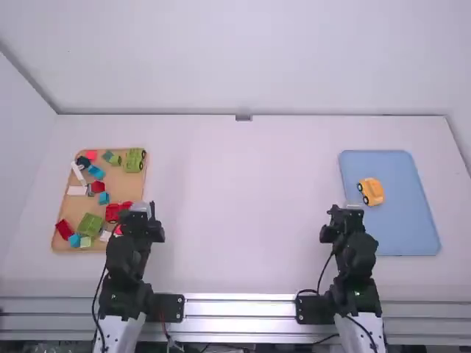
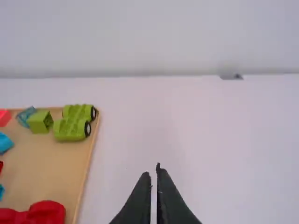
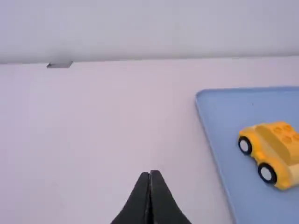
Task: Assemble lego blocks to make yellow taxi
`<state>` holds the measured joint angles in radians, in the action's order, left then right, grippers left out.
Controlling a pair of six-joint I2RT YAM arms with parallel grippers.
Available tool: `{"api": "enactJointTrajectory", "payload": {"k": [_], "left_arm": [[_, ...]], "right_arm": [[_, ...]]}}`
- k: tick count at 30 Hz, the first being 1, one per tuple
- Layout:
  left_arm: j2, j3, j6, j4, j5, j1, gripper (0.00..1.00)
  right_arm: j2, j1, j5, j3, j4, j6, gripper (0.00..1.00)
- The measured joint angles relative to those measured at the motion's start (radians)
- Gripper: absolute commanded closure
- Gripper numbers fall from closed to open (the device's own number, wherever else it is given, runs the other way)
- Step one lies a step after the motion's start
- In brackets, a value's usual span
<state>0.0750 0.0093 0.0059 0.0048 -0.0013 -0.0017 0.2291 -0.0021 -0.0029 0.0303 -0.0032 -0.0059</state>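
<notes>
A yellow taxi (image 1: 372, 191) of joined blocks stands on its wheels on the blue tray (image 1: 401, 232) at the right; in the right wrist view the yellow taxi (image 3: 275, 151) shows studs on its top. My right gripper (image 1: 346, 208) is left of the tray, near its edge, and my right gripper (image 3: 149, 173) is shut with nothing held. Beside the wooden tray's right edge is my left gripper (image 1: 151, 207); in its wrist view my left gripper (image 2: 154, 175) is shut, a thin slit between the fingers, holding nothing.
The wooden tray (image 1: 118, 187) at the left holds several loose blocks: a green wheeled piece (image 1: 135, 159), a larger green block (image 1: 91, 224), a red block (image 1: 65, 229), a white block (image 1: 76, 190) and blue ones. Bare table (image 1: 243, 206) lies between the trays.
</notes>
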Motion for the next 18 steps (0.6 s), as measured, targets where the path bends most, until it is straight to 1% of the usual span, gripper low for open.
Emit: {"api": "enactJointTrajectory", "payload": {"k": [2,7,18], "left_arm": [[-0.021,0.000,0.000,0.000,0.000,0.000,1.00],[-0.066,0.000,0.000,0.000,0.000,0.000,1.00],[-0.067,0.000,-0.007,0.000,0.000,0.000,1.00]], "right_arm": [[-0.023,0.000,0.000,-0.019,0.006,0.002,1.00],[-0.095,0.000,0.000,-0.019,0.009,0.000,1.00],[-0.209,0.000,0.002,-0.019,0.008,0.003,1.00]]}}
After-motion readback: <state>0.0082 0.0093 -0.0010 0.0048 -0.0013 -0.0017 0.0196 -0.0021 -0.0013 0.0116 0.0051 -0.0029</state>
